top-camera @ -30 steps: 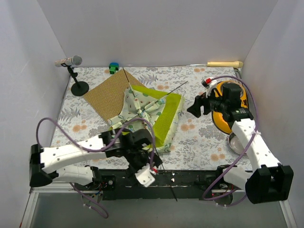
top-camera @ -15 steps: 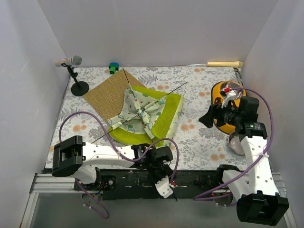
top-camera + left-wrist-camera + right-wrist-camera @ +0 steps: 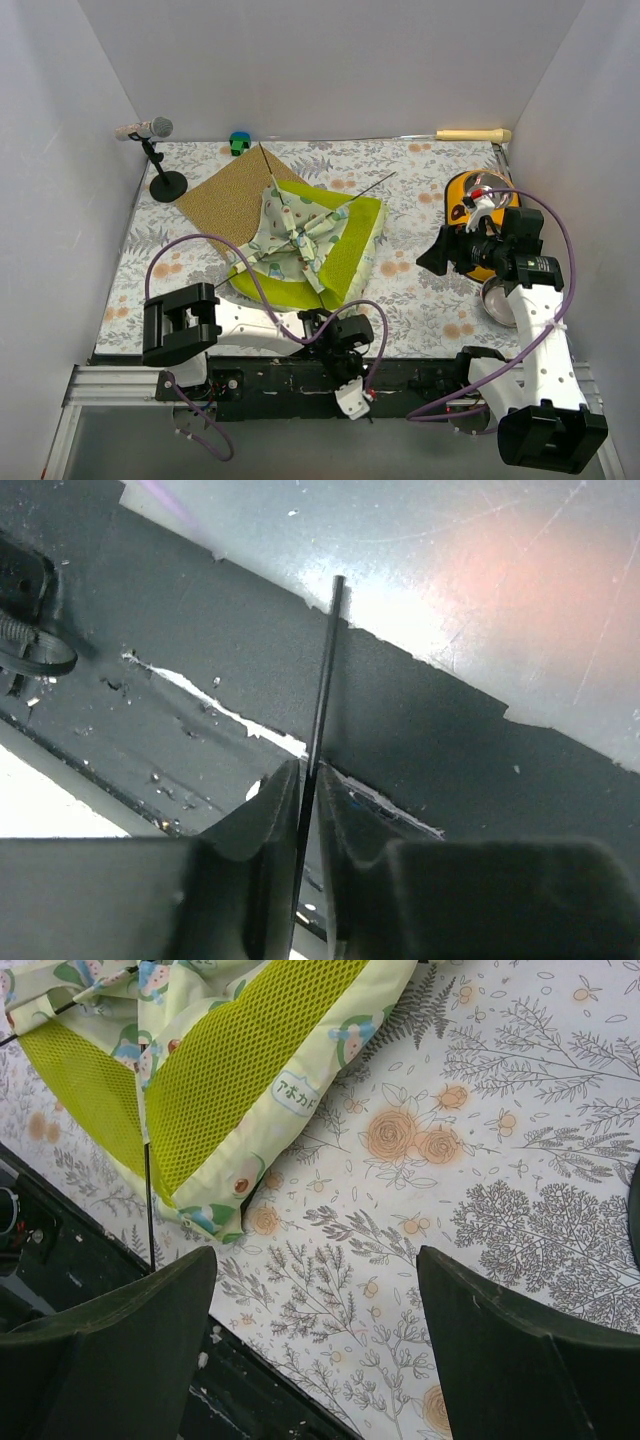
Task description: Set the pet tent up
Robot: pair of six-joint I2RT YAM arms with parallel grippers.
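Note:
The pet tent [image 3: 305, 235] lies collapsed in the middle of the table, pale printed fabric bunched over lime-green mesh [image 3: 230, 1070]. Thin black poles stick out of it. One pole [image 3: 325, 670] runs past the table's front edge over the black rail. My left gripper [image 3: 308, 775] is shut on that pole, which passes straight between the two pads. In the top view the left gripper [image 3: 346, 368] sits low at the front rail. My right gripper [image 3: 315, 1252] hangs open over bare floral cloth to the right of the tent, and in the top view the right gripper [image 3: 430, 255] holds nothing.
A brown textured mat [image 3: 230, 195] lies under the tent's far-left side. A microphone stand [image 3: 167, 185] is at the back left, a small green object [image 3: 239, 143] and a wooden stick [image 3: 472, 135] along the back wall. A yellow bowl [image 3: 470, 195] and metal bowl [image 3: 493, 300] sit at right.
My left arm swung down from the tent's near edge to the front rail, and its jaws closed on the pole. My right arm drew back to the right.

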